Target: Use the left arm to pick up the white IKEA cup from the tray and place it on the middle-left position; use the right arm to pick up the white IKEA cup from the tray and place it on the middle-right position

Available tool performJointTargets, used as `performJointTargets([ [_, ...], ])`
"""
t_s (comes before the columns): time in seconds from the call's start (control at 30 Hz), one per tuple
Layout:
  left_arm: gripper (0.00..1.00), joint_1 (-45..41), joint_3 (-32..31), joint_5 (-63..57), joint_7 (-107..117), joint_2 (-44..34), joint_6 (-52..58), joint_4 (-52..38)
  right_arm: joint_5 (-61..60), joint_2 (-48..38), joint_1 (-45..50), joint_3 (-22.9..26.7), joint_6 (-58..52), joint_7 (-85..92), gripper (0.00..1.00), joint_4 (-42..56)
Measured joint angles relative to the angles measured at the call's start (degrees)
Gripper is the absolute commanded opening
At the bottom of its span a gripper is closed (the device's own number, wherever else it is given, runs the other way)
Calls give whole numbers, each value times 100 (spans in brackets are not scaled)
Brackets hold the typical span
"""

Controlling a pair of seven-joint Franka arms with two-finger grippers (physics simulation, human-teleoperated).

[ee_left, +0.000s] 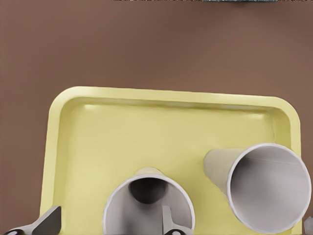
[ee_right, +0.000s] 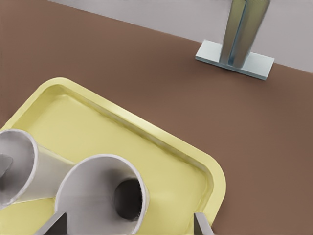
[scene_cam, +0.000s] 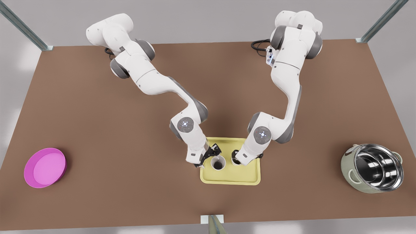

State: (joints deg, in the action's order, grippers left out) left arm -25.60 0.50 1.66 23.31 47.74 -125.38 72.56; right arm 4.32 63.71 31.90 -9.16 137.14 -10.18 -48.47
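We are looking at a wide brown surface (scene_cam: 97, 130) with two white multi-jointed arms reaching down toward its middle. The left arm (scene_cam: 289, 81) is standing on the front view's right and the right arm (scene_cam: 152, 81) on the front view's left.

A shiny steel pot in a pale green casing (scene_cam: 373, 169) is lying tilted near the front view's right edge. A round magenta dish (scene_cam: 45, 167) is sitting well apart from it, near the left edge.

Between them, the pale yellow rectangular tray (scene_cam: 234, 177) is carrying both white tapered cups side by side. The left arm's cup (ee_left: 146, 196) is standing near the tray's middle. The right arm's cup (scene_cam: 218, 164) is standing nearer the tray's end on the front view's left.

We are seeing the left claw (ee_left: 108, 223) released, with one finger (ee_left: 168, 223) inside its cup's rim and the other outside. The right claw (ee_right: 128, 223) is released too, its fingers straddling its own cup.
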Motion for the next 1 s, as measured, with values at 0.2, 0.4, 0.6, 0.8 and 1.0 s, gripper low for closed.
performJointTargets([
  [0.2,100,17,-6,-2,-4,176,-157,0,0,195,44,137,410,-137,95,115],
  [0.4,73,20,-6,6,4,228,-296,-44,0,364,73,250,649,-236,93,192],
  [0.6,36,20,-6,10,21,230,-346,-51,1,458,281,279,760,-368,89,186],
  [0.8,28,33,8,50,64,177,-339,-55,0,461,282,360,800,-468,87,188],
  [1.0,20,255,-9,106,75,-93,46,-63,-1,451,258,362,815,-544,88,196],
])
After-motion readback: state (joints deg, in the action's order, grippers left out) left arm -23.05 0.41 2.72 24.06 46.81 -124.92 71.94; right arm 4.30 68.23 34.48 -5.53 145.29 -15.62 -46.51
